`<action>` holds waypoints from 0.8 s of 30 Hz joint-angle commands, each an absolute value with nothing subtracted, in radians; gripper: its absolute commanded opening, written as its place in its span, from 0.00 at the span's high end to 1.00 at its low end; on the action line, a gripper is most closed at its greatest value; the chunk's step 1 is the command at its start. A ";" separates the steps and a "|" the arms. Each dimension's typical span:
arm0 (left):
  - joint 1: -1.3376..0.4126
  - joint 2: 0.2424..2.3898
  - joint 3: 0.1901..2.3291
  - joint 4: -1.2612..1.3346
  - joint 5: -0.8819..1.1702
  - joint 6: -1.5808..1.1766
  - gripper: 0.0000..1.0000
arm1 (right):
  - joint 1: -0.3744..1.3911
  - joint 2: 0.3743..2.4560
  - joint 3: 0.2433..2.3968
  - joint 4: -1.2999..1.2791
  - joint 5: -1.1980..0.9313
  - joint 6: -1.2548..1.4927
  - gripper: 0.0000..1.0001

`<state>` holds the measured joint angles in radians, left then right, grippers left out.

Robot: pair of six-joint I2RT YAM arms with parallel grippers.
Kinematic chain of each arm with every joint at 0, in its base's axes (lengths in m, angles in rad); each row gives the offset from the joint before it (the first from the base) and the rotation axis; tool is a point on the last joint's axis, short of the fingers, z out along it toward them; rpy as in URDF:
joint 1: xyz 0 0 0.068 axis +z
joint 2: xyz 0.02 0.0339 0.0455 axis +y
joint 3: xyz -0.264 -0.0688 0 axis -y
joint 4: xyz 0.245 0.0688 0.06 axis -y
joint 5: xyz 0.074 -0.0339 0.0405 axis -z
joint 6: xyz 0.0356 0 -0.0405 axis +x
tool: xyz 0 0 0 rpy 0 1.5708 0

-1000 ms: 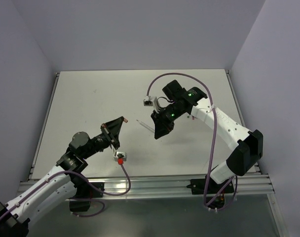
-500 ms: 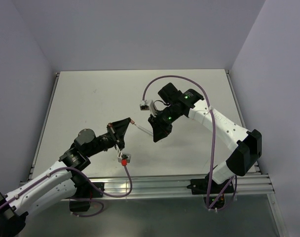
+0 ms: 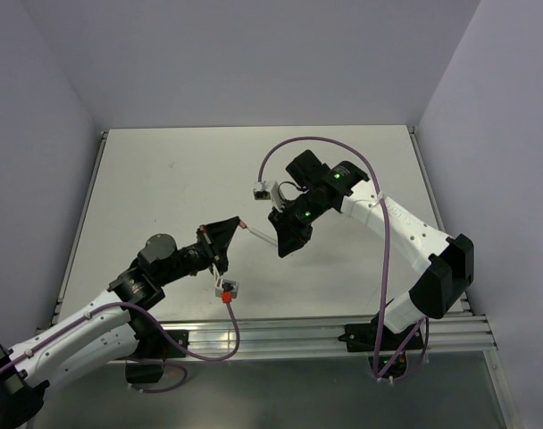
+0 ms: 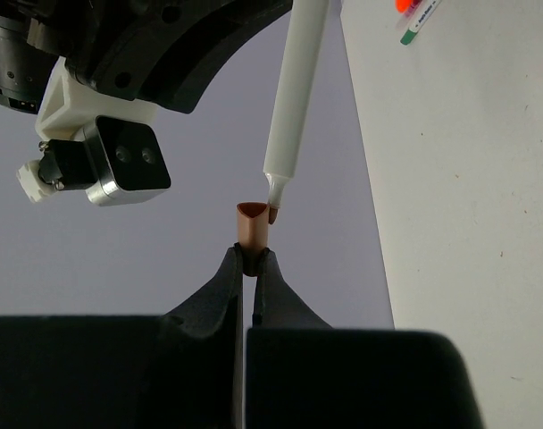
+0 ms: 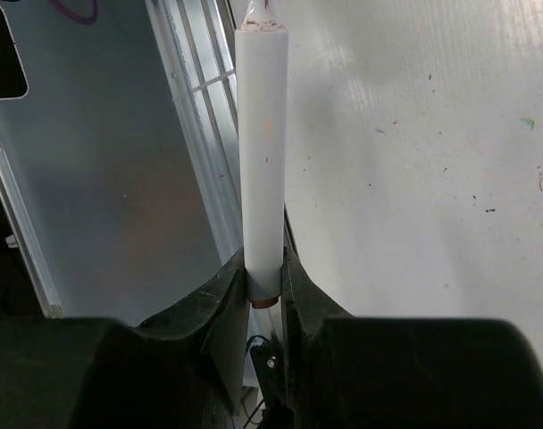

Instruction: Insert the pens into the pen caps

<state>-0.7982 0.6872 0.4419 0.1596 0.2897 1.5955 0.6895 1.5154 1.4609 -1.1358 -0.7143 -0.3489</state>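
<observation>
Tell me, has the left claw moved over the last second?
Yes. The left claw has shifted right in the top view, away from the table's left rail, toward the white pen.

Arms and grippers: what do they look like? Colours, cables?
The left arm and right arm: white shells, black joints, a purple cable each; green lights on the right one. The left gripper and right gripper: black, tapered fingers.

The white pen point(image 4: 289, 107) is cut off at 12 o'clock of the left wrist view. The brownish-red cap point(image 4: 251, 219) has its lower half hidden between the fingers of the left gripper point(image 4: 252, 259). At 1 o'clock, the edge crops an orange thing point(image 4: 403, 4) and a green-ended pen point(image 4: 416, 25). The right wrist view clips the white pen's tip at 12 o'clock.
</observation>
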 commanded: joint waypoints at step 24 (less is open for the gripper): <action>-0.807 0.707 0.537 0.042 0.248 1.519 1.00 | 0.698 1.471 1.468 -1.140 -0.693 -0.348 1.00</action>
<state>-0.8032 0.7101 0.4892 0.0692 0.2283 1.5307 0.6895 1.4982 1.4364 -1.1385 -0.6918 -0.3489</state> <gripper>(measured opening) 0.043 0.239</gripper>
